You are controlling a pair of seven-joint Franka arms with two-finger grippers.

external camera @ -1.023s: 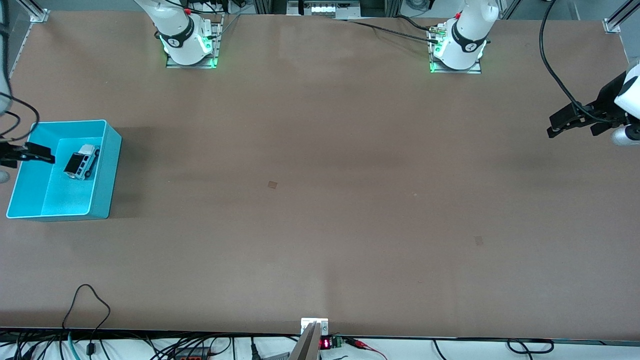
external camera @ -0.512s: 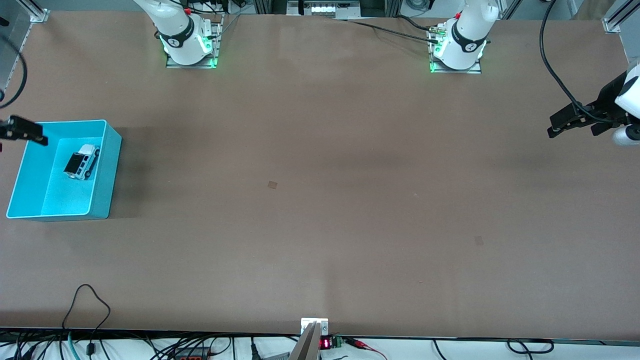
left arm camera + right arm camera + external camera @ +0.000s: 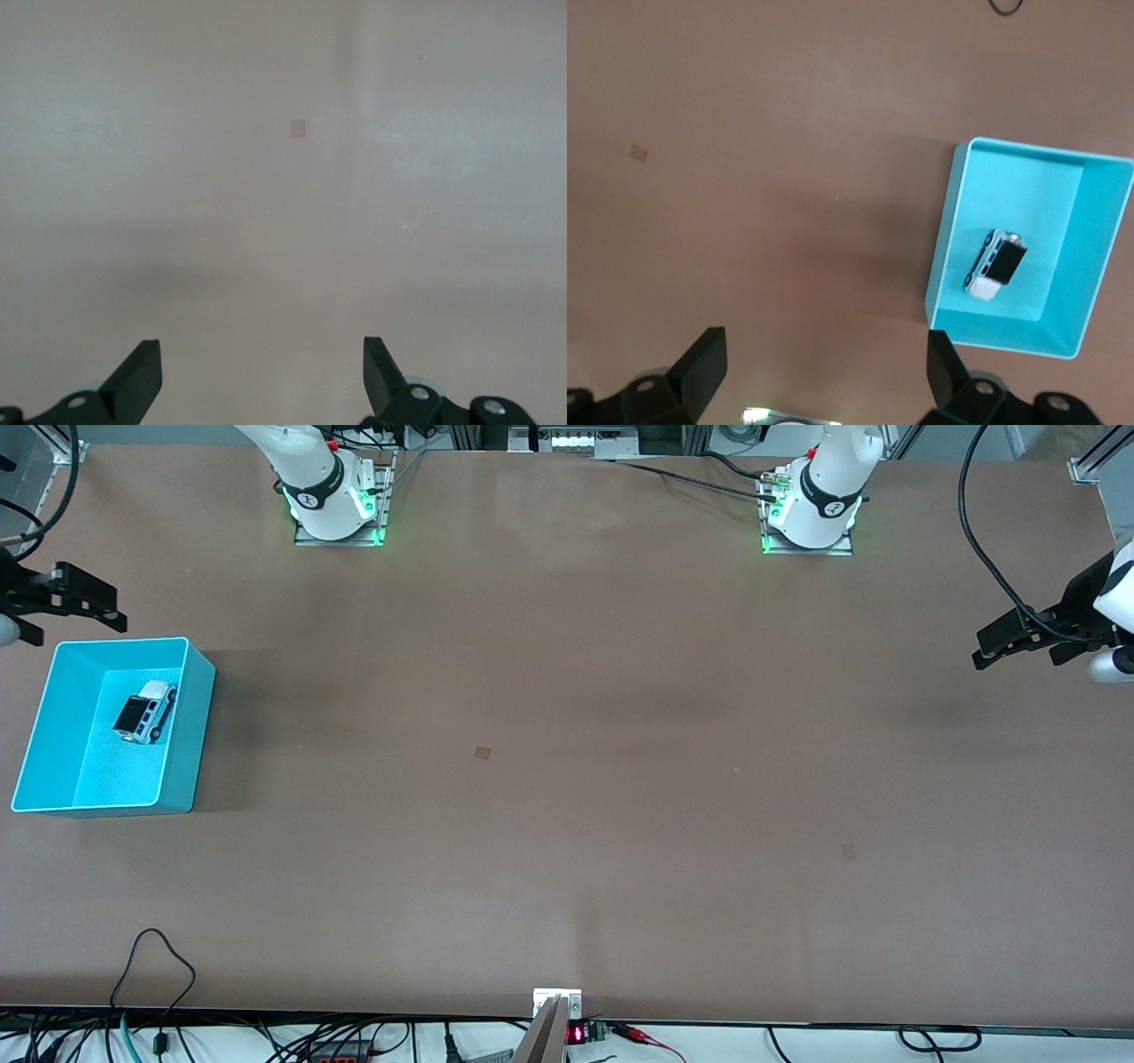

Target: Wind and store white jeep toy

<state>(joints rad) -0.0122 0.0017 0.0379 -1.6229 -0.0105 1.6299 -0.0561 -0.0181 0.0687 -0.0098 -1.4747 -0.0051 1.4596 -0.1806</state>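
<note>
White jeep toy (image 3: 145, 711) in turquoise bin (image 3: 190, 691), clear of both spread jaws.

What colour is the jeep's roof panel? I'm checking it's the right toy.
Black, on the white jeep toy lying in the turquoise bin; clearest in the right wrist view.

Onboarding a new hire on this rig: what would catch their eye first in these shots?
The turquoise bin at the right arm's end of the table stands out against the brown table, with the white jeep toy lying inside it. The right gripper hangs open over the table just beside the bin, holding nothing. The left gripper waits open at the left arm's end of the table.
</note>
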